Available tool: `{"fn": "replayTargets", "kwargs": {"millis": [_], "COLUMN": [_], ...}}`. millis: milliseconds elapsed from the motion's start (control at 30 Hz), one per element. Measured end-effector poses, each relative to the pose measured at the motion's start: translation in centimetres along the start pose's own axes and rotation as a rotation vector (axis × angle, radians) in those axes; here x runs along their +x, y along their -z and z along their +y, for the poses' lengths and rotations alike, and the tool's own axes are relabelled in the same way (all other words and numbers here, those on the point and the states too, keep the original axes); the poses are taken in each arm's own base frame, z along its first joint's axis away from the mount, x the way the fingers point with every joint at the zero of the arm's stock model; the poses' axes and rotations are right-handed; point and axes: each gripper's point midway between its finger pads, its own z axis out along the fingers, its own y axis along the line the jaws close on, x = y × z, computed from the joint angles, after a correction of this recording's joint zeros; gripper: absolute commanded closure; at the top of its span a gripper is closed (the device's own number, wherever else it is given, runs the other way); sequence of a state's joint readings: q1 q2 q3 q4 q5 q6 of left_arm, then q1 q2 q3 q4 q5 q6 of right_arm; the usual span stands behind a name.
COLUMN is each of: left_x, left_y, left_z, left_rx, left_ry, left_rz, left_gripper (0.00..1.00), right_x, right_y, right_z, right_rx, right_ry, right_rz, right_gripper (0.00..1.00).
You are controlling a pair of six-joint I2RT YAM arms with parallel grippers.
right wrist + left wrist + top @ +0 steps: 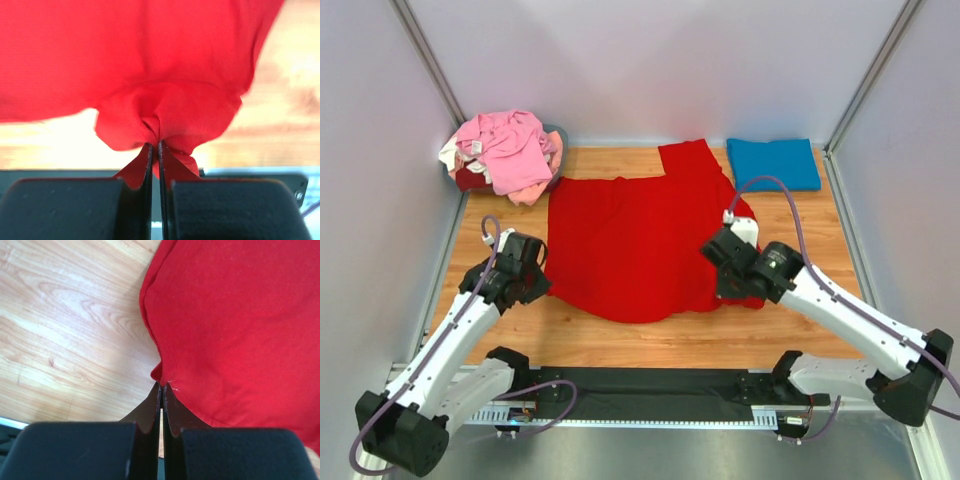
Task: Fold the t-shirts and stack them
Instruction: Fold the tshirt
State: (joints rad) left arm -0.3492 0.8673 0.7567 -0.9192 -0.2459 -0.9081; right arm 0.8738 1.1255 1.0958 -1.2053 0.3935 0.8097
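Mid-frame, the left gripper (161,390) is pinching the red shirt (630,250) at its left edge, and the right gripper (154,147) is pinching its bunched right edge.

R gripper (155,146) jaws pinch bunched red t-shirt (150,60).

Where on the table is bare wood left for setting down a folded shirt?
The table is bare in the far strip between the pink pile and the sleeve of the red shirt, on the right just nearer than the blue shirt, and along the near edge before the red shirt. The middle is crowded: the red shirt covers it.
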Motion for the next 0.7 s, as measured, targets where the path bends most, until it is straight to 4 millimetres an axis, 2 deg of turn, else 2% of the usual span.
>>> {"fn": "replayTargets", "kwargs": {"millis": [100, 233, 333, 467, 700], "left_x": [-0.6, -2.4, -3.7, -4.4, -5.2], "left_y": [-0.5, -1.2, -2.0, -3.3, -4.8], "left_z": [-0.2, -0.8, -1.2, -1.1, -1.4], "left_rx": [-0.023, -0.047, -0.055, -0.088, -0.117], "left_ry": [-0.019, -0.029, -0.029, -0.032, -0.059], "left_rz": [0.011, 0.009, -0.001, 0.016, 0.038], "left_gripper": [1.0, 1.0, 1.0, 1.0, 1.0], "right_x": [-4.3, -8.3, -10.2, -12.1, -15.5], "right_y": [0.5, -1.2, -3.1, -5.0, -6.9], "right_z": [1.3, 1.4, 0.7, 0.2, -0.4], "right_rx": [0.007, 0.062, 0.11, 0.13, 0.131], "right_ry": [0.03, 0.098, 0.147, 0.184, 0.207], "right_rz": [-0.053, -0.079, -0.059, -0.042, -0.045], "right_gripper": [1.0, 1.0, 1.0, 1.0, 1.0]}}
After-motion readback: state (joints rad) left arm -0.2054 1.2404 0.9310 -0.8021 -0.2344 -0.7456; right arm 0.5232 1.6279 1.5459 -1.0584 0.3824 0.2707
